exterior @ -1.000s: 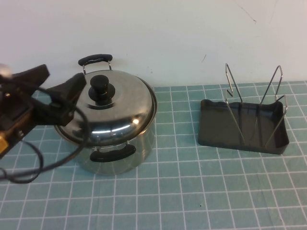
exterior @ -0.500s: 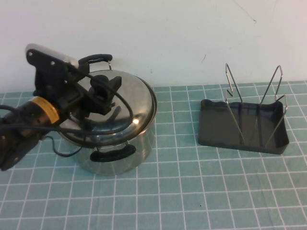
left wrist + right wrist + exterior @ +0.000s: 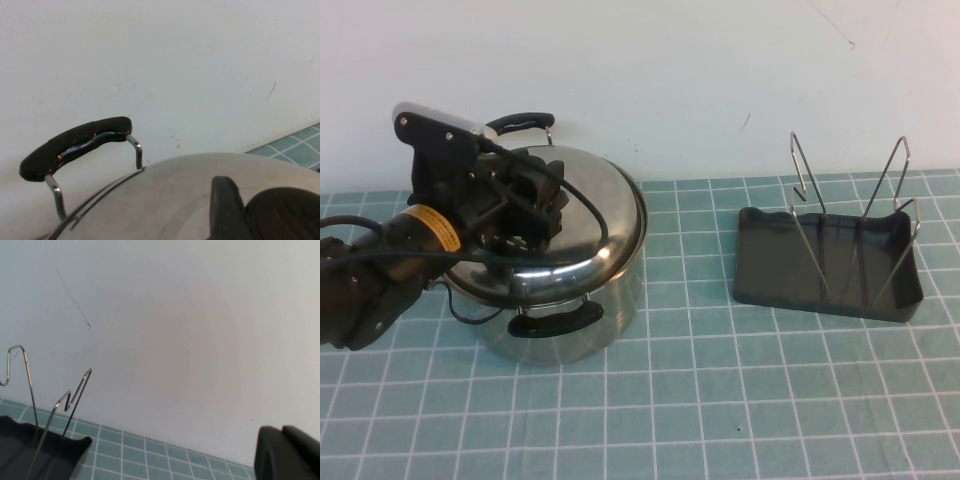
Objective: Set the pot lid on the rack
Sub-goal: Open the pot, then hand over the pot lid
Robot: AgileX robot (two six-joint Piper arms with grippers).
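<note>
The shiny domed pot lid [image 3: 590, 215] sits on the steel pot [image 3: 610, 310] at the left of the mat. My left gripper [image 3: 525, 205] is down over the lid's centre with its fingers on either side of the black knob, which they mostly hide. In the left wrist view one finger [image 3: 225, 210] presses against the knob [image 3: 285, 215] above the lid [image 3: 165, 200]. The black rack [image 3: 820, 265] with wire loops stands empty at the right. It also shows in the right wrist view [image 3: 30, 440]. My right gripper [image 3: 287, 452] is shut, empty, and out of the high view.
The pot's far black handle [image 3: 75, 145] rises behind the lid and its near handle [image 3: 555, 320] faces me. A white wall [image 3: 720, 80] runs close behind the pot and rack. Green gridded mat [image 3: 690, 400] lies between and in front of them.
My left arm swung in from the left over the lid. It then lowered and its fingers closed in on the knob. The lid, pot and rack have not moved.
</note>
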